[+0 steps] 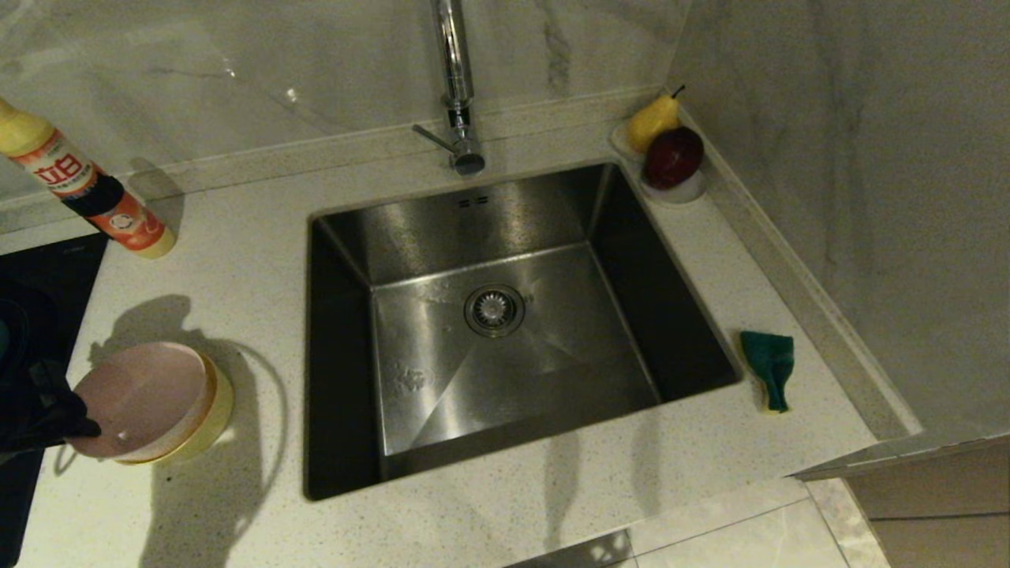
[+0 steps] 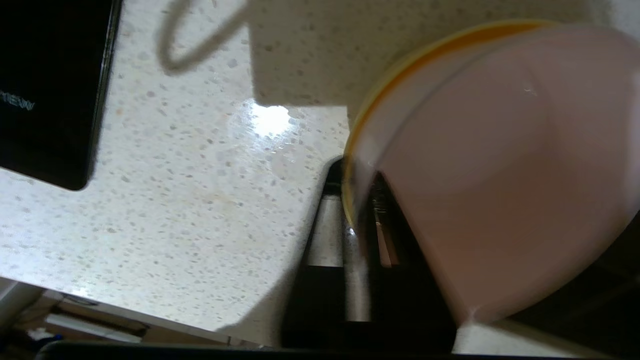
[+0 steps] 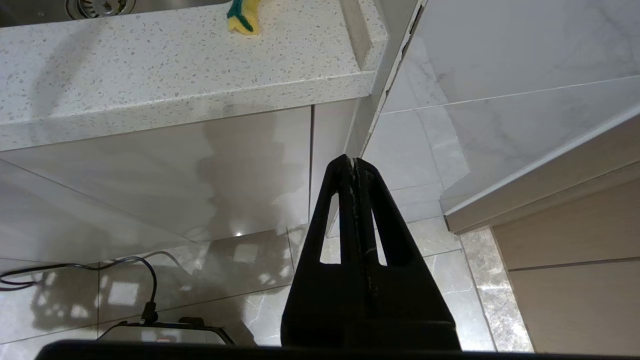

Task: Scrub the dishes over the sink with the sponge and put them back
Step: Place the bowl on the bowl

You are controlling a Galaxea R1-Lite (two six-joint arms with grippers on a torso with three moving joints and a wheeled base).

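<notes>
Left gripper [image 1: 79, 426], nearest, at the desk's left edge: jaws nearly closed on the near rim of the pink bowl [image 1: 146, 398], nested tilted in the yellow bowl [image 1: 213, 414]; no blue bowl visible. Sponge [image 1: 769, 367]: lying on the desk [image 1: 237, 260] right of the sink [image 1: 489, 315], well apart from the bowls. Right gripper [image 3: 355, 167]: parked low beside the cabinet, jaws closed, empty. Progress, by judgement: bowls look returned to the stack, with the release of the pink bowl left, sink bare
</notes>
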